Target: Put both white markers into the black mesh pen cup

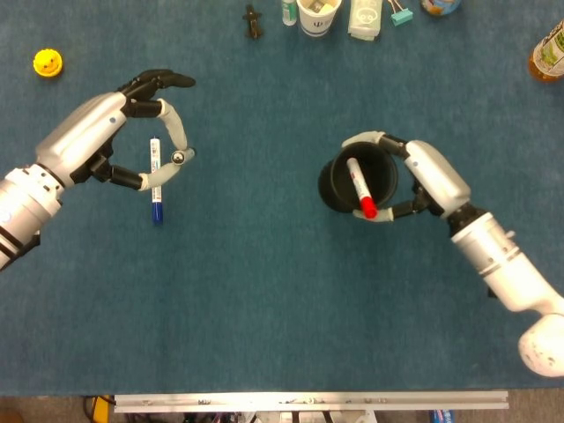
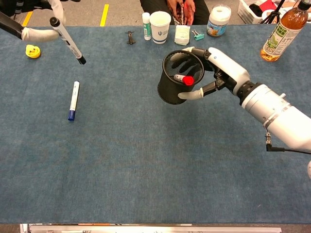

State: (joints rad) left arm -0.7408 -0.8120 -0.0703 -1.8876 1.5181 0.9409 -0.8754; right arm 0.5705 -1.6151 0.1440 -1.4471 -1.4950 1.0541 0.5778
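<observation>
My left hand (image 1: 110,145) pinches a white marker with a black tip (image 2: 67,42) between thumb and finger, lifted above the table's left side; in the chest view the left hand (image 2: 34,33) is cut off by the top edge. Under it a second white marker with a blue cap (image 1: 156,181) lies flat on the cloth (image 2: 73,100). My right hand (image 1: 432,176) grips the black mesh pen cup (image 1: 352,181) near the table's middle, tilted with its mouth toward the cameras (image 2: 176,77). A red-capped white marker (image 1: 359,187) leans inside it.
Along the far edge stand a paper cup (image 2: 160,20), a small white bottle (image 2: 146,26), a black clip (image 2: 130,37), a tissue pack (image 2: 182,35), a jar (image 2: 218,20) and an amber bottle (image 2: 278,36). A yellow toy (image 1: 48,63) lies far left.
</observation>
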